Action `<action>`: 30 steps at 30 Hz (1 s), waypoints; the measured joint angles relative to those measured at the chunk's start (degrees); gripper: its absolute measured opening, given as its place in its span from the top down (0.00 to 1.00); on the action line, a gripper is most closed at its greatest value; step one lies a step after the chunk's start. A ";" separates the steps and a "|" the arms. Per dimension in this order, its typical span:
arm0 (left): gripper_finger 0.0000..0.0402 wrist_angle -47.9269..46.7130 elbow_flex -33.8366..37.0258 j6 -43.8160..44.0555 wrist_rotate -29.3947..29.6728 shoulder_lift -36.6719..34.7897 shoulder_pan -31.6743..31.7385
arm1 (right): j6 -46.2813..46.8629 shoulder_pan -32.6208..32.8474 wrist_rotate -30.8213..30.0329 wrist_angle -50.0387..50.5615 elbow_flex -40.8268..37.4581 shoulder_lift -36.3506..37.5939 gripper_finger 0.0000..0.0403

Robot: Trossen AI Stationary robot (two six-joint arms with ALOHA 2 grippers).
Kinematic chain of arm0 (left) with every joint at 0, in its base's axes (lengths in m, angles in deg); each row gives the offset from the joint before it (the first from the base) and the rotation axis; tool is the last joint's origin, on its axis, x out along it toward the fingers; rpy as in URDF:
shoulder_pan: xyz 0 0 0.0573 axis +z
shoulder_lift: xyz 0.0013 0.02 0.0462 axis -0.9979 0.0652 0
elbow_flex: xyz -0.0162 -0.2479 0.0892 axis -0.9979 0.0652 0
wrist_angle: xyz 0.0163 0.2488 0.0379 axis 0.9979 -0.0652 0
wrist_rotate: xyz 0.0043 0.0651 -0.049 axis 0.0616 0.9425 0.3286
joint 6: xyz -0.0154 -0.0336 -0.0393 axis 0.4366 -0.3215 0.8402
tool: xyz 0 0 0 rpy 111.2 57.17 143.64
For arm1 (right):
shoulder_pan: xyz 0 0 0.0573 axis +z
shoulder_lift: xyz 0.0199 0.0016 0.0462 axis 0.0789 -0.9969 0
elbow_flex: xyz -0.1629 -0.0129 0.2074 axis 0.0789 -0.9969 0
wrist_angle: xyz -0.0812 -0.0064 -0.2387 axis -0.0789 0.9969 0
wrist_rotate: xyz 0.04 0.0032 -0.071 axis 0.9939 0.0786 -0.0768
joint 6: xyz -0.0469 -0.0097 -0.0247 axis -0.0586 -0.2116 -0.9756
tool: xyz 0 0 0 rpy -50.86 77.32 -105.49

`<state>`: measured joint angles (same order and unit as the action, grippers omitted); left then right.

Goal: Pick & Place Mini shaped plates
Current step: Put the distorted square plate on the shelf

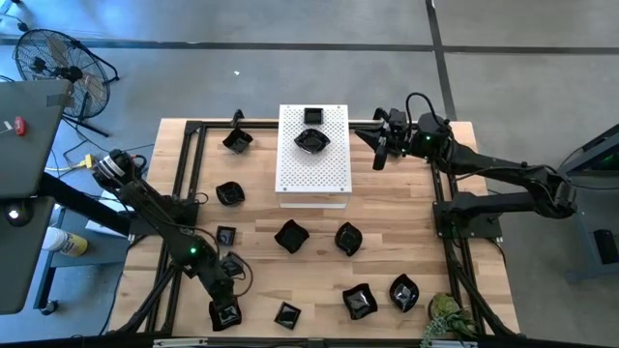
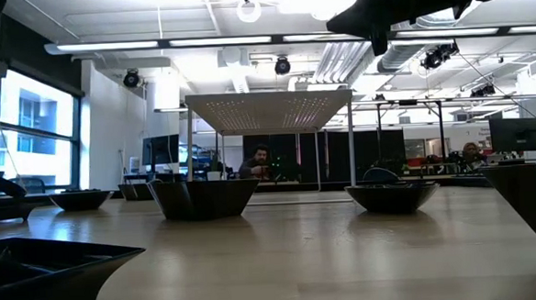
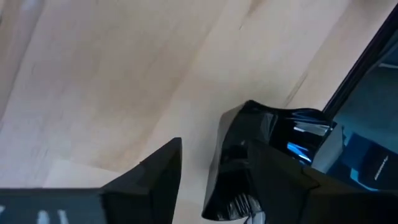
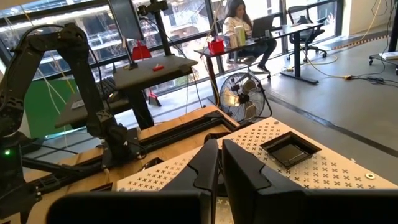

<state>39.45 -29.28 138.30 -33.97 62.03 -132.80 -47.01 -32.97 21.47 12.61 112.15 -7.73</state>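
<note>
The left gripper (image 1: 224, 311) hangs with fingers partly open over a small black plate (image 1: 225, 315) at the table's near-left edge, so a pick looks in hand: next, lower and close on its rim. The right gripper (image 1: 379, 155), fingers nearly together and empty, waits just right of the white perforated board (image 1: 334, 169) (two plates already rest there).

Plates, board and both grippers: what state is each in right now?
Left gripper: open, down over a plate at the table's front-left edge.
Right gripper: shut, empty, beside the board's right edge.
White board: carries two plates.
Remaining plates: upright, scattered on the table.
</note>
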 joint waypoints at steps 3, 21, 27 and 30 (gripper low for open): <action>0.60 0.03 0.00 -0.77 0.74 0.24 -0.06 | -0.01 0.00 0.00 0.14 0.00 0.00 0.96; 0.87 2.25 -0.02 -1.08 2.02 1.81 -2.23 | 0.22 -0.02 -0.26 0.78 0.00 0.00 0.96; 0.99 2.53 -0.03 -1.06 2.18 1.81 -2.23 | 0.23 -0.02 -0.33 0.78 0.00 0.00 0.96; 0.99 2.55 -0.02 -1.06 2.02 1.57 -2.23 | 0.24 -0.01 -0.46 0.78 0.00 0.00 0.96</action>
<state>42.00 -29.30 137.24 -31.95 63.59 -135.03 -46.77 -32.98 21.01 13.39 112.15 -7.73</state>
